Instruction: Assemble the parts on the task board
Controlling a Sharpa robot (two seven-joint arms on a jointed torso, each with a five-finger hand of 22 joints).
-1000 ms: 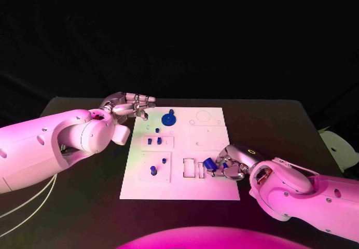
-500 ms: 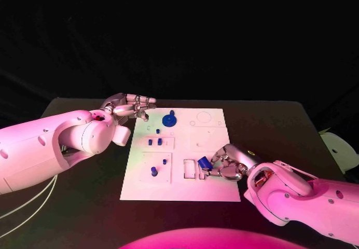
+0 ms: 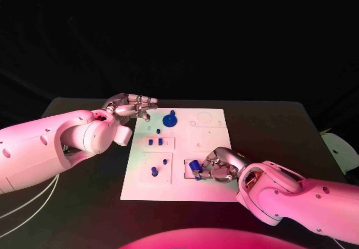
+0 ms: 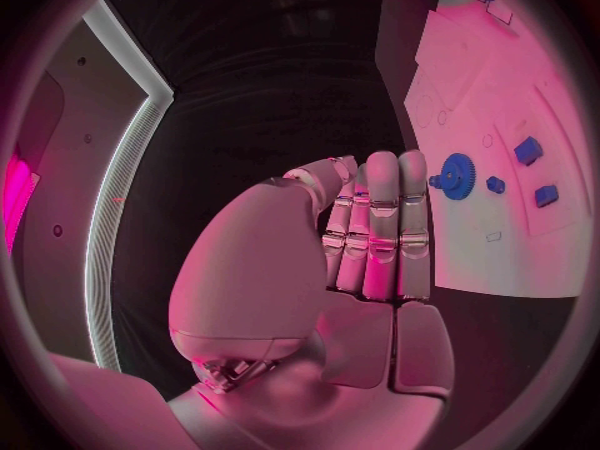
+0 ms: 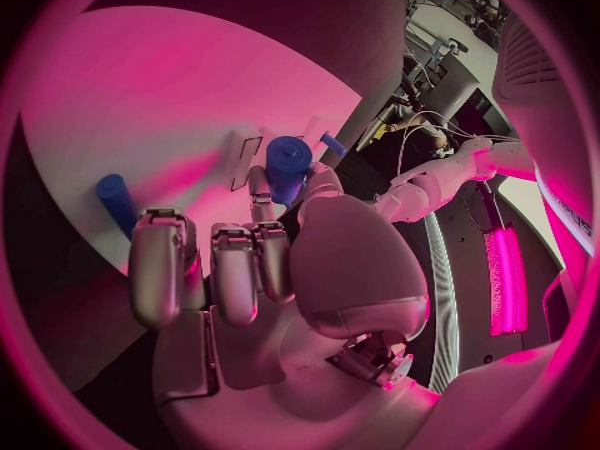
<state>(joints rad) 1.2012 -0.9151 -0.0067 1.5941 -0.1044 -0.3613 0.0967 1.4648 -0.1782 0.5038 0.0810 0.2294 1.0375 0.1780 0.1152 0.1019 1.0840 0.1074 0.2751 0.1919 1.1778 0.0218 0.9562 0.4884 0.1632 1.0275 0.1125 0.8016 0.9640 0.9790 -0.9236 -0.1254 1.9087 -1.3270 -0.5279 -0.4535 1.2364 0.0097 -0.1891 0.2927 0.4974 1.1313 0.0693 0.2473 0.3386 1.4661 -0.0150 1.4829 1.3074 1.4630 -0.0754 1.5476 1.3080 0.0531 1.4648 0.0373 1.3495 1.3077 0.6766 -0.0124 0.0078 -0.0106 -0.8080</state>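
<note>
Since the earlier frames, right hand point(image 3: 215, 168) has shifted leftward over the task board point(image 3: 206, 141), fingers pinching a blue cylindrical part point(image 3: 194, 166) at the board's lower middle. Upper left, left hand point(image 3: 133, 105) hovers at the board's corner, fingers curled, holding nothing. Blue gear point(image 3: 169, 120) sits near it.

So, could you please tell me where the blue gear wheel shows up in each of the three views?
Head view: the blue gear wheel stands at the far end of the white board, just beside the left hand.
Left wrist view: the gear sits on the board just past the hand's fingertips.
Right wrist view: I cannot make it out here.
Shared landmark: the white board itself.
</note>
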